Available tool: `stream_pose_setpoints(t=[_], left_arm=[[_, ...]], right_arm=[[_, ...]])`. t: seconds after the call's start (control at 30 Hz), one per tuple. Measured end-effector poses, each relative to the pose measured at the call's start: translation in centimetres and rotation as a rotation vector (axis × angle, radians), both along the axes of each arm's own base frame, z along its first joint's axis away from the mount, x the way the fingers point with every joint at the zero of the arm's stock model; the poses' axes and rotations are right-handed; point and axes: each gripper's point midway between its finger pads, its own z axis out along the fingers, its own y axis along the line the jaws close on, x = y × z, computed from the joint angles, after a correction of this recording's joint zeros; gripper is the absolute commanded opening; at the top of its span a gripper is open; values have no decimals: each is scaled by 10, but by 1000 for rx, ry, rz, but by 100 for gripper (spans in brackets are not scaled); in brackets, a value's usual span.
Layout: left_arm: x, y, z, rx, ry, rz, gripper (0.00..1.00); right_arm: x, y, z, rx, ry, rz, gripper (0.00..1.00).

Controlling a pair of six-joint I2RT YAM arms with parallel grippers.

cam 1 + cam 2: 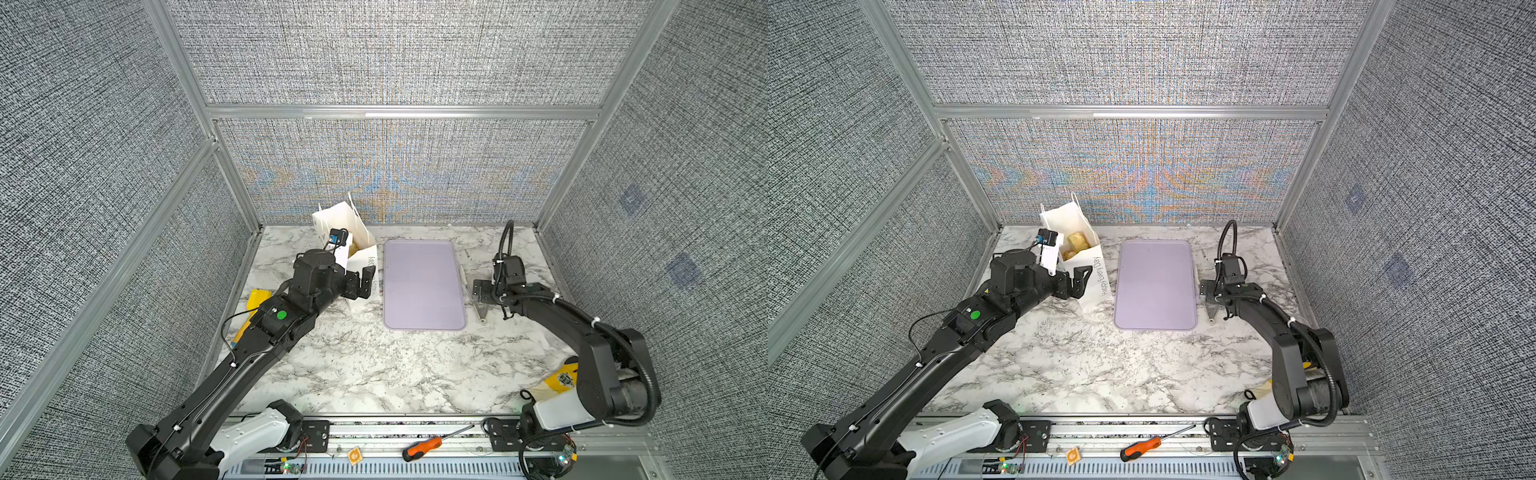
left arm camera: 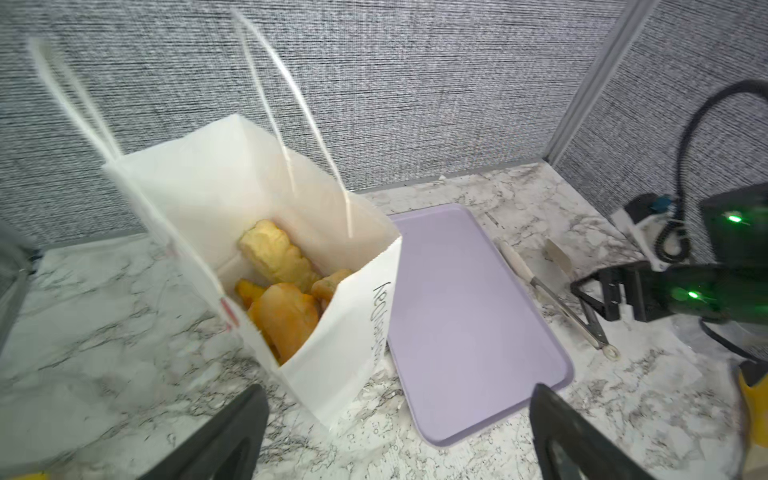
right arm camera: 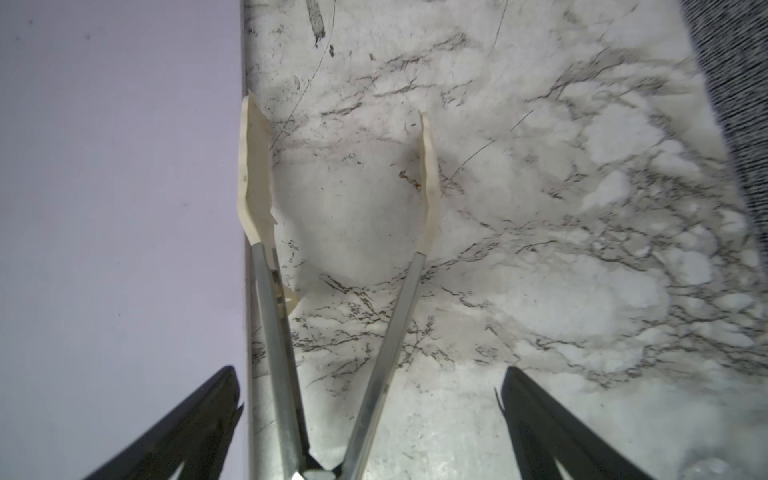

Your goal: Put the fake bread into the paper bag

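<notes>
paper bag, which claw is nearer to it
Left. The left claw is close beside the paper bag; the right claw is across the purple tray from it, open above the tongs.

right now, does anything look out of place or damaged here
Mostly tidy. The tongs lie open on the table beside the purple tray, one cream tip ragged-edged. An orange screwdriver sits on the front rail.

black arms point(image 1: 245, 357), white bases point(image 1: 249, 432) — green sticker point(image 1: 281, 315), ribbed cable point(image 1: 504, 239), white ties point(image 1: 596, 320).
</notes>
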Motion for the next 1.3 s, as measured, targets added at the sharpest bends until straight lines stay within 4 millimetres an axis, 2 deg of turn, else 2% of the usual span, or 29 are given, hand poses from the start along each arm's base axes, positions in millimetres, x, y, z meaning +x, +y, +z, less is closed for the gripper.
stream_pose_setpoints(t=[0.23, 0.4, 0.5, 0.8, 0.9, 1.03, 1.17, 1.3], left_arm=[[0, 52, -25, 39, -22, 250, 99], [-7, 90, -53, 81, -29, 426, 99], [-12, 110, -68, 87, -45, 517, 99], [-20, 145, -97, 116, -104, 680, 99], [-20, 153, -105, 145, -127, 712, 99], [-18, 162, -114, 188, -170, 738, 99], [-12, 174, -131, 246, -224, 756, 99], [-5, 198, -148, 292, -253, 826, 99]], right_arm=[[-22, -19, 13, -110, -192, 18, 100], [-37, -33, 9, -164, -330, 12, 99], [-40, -44, 6, -179, -392, -16, 100], [-19, -66, -5, -158, -501, -75, 99], [-11, -64, -6, -132, -542, -69, 99], [-14, -59, -24, -113, -534, -44, 99], [5, -59, -1, -105, -605, -49, 99], [9, -61, 0, -89, -604, -50, 99]])
